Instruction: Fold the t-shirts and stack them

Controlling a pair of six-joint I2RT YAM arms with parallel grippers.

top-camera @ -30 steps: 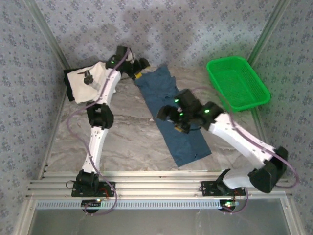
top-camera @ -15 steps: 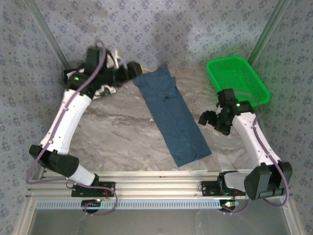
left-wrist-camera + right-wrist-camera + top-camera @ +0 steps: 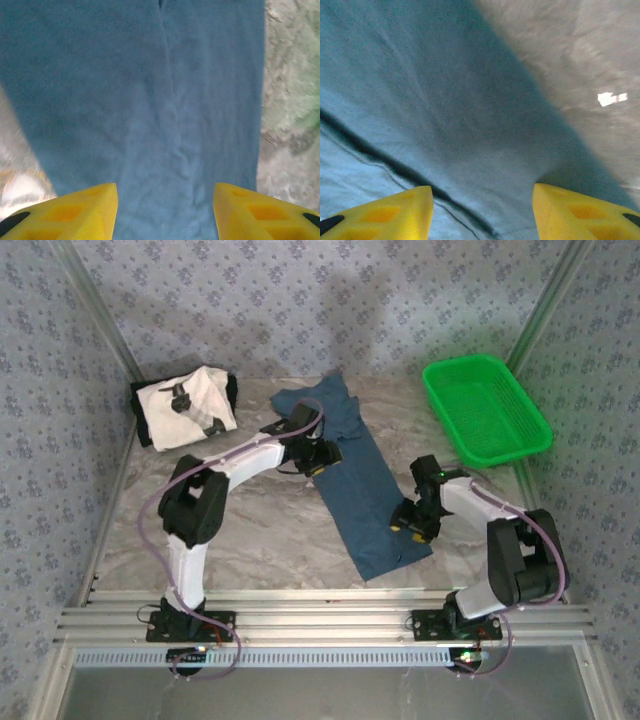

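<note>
- Item one: dark teal-blue cloth t-shirt [image 3: 355,480], folded to a long narrow strip; lies flat and aslant on the grey marbled table [image 3: 250,525], running from far centre toward the near right; a soft crease runs along its length in the left wrist view.
- Item two: white cloth t-shirt [image 3: 185,405] with black-grey print and dark trim; a compact folded pad in the far left corner, well apart from the strip.
- Left gripper [image 3: 322,457]: low over the strip's far half, toward its left side; yellow fingers [image 3: 75,210] stand apart with flat cloth spanning the gap; nothing clamped.
- Right gripper [image 3: 408,525]: low at the right edge of the strip's near half; jaws apart, only cloth with a dark fold line lying between them; nothing visibly pinched.
- Step in hand, as judged: the crosswise fold of the teal strip; both pincers are placed to take hold; the white shirt looks already folded.
- Next move calls for: each pincer to close on every layer at its spot, not the top ply alone; then one end carried evenly over the other; then the stacking with the white pad.
- Edges: the strip's near end lies close to the table's near edge; a careless drag could pull it over.
- Open room: wide bare table left of the strip; a green plastic basket [image 3: 460,363] stands at the far right, near the strip but apart from it; patterned walls [image 3: 330,300] hem in the far corner.
</note>
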